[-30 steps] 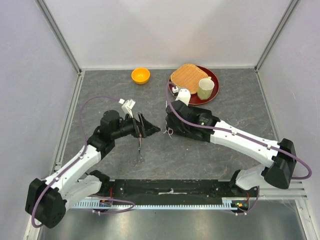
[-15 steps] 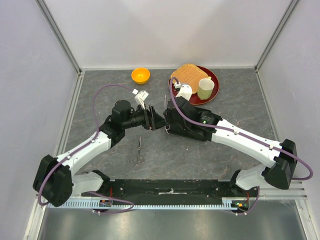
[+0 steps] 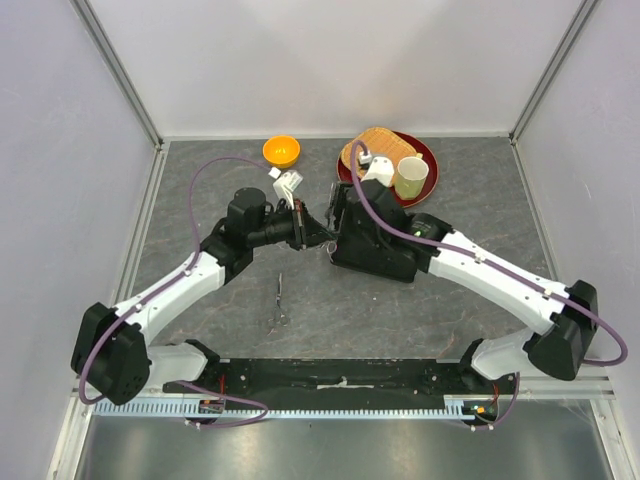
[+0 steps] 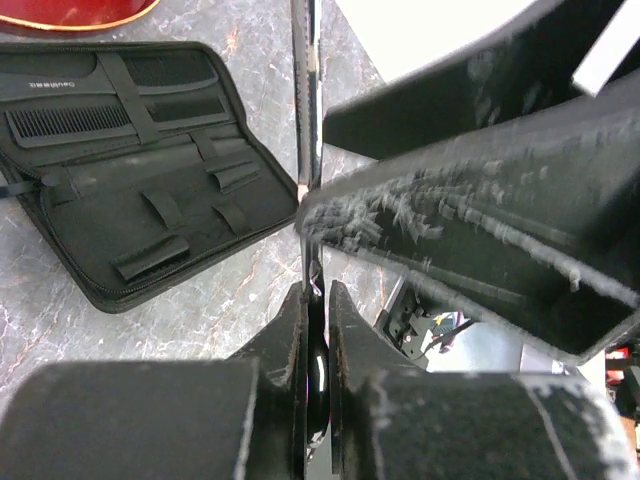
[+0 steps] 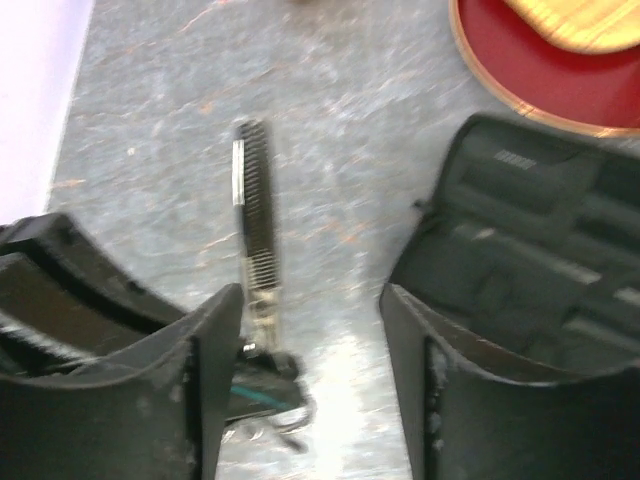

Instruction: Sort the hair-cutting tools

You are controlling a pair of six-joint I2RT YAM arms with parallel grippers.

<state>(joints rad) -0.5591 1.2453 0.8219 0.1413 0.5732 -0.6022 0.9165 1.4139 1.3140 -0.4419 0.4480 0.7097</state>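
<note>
Our left end effector [image 4: 316,300] is clamped on the thin metal scissors [image 5: 253,205], above the worktop [image 3: 400,325] beside the open-jawed right end effector [image 5: 310,300]; judging them light, stiff and slick, we'd pinch their flat sides.

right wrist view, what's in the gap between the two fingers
Toothed scissors, their near end clamped in the left fingers; otherwise bare grey table. Right wrist view shows them between the right fingers.
</note>
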